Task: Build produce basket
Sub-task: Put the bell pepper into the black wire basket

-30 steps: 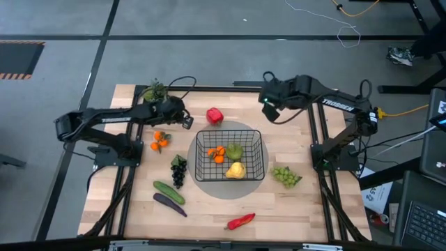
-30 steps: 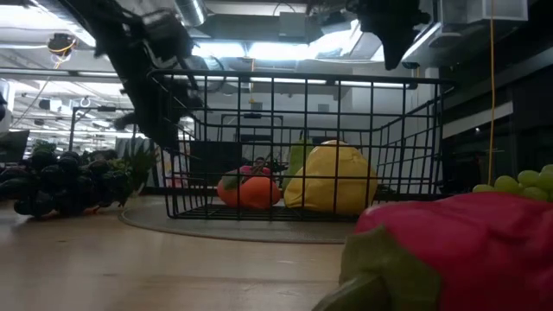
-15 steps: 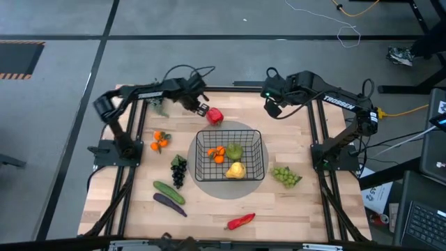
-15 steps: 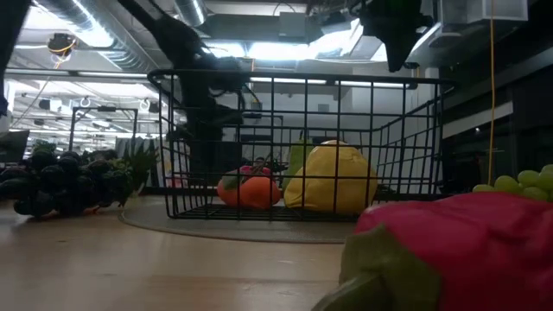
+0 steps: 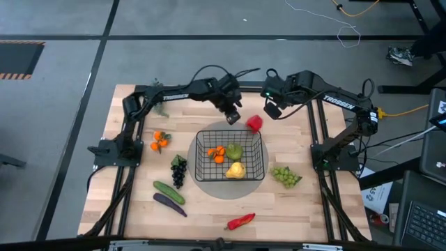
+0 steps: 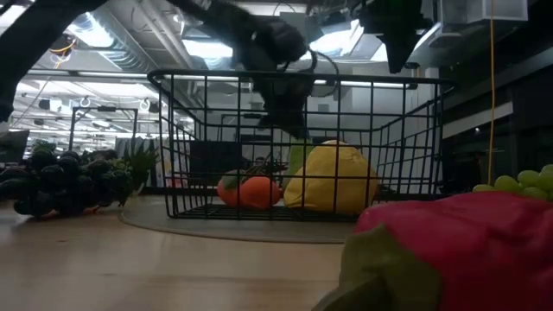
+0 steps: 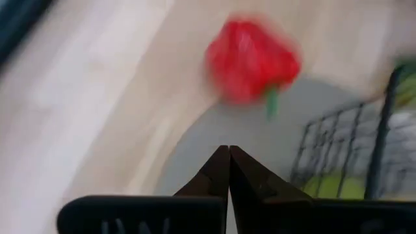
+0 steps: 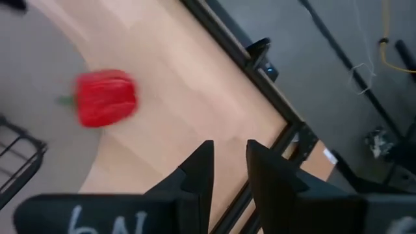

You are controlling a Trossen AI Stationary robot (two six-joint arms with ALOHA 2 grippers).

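High view: left gripper (image 5: 233,116), tips pressed together and empty, sits at the far rim of the black wire-mesh basket (image 5: 259,150), just beside the glossy red pepper (image 5: 254,123), clear of it and not touching it. Right gripper (image 5: 272,109), fingers slightly apart and holding nothing, hovers near the pepper's other side. Basket holds orange, pear, green fruit; remaining produce lies on the wooden table (image 5: 306,209).

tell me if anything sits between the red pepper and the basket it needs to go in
Nothing loose lies between them. The red pepper sits on the table just outside the basket, by its far right corner, so only the basket's own wire wall separates them. The shut left gripper is beside the pepper, and the right gripper hangs close on the other side.
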